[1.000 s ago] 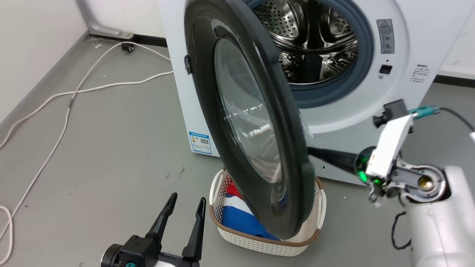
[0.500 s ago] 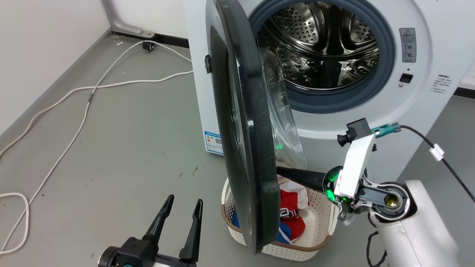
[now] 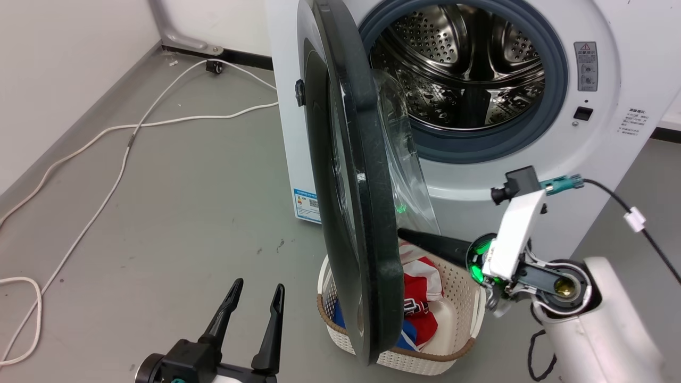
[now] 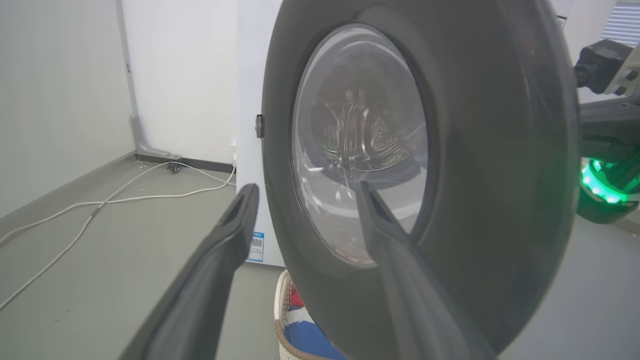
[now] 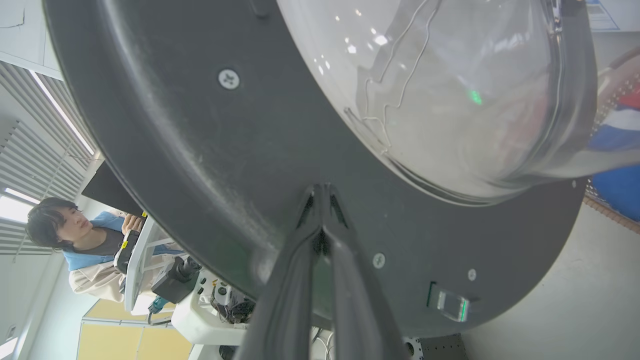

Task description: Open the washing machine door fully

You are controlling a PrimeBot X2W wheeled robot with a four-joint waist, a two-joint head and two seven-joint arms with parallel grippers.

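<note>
Standing upright, edge-on — the washing machine door.

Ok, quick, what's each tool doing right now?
Left tool: open, holding nothing.
Right tool: closed, empty, tips against the matte inner rim of the large round black washing machine door.

Left pincer agape; right pincer seemingly closed.

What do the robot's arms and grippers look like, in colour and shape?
The left gripper and right gripper each have two long, tapering black jaws. Behind the right jaws are a green light ring, a white camera bracket with a black cable, and a pale forearm.
</note>
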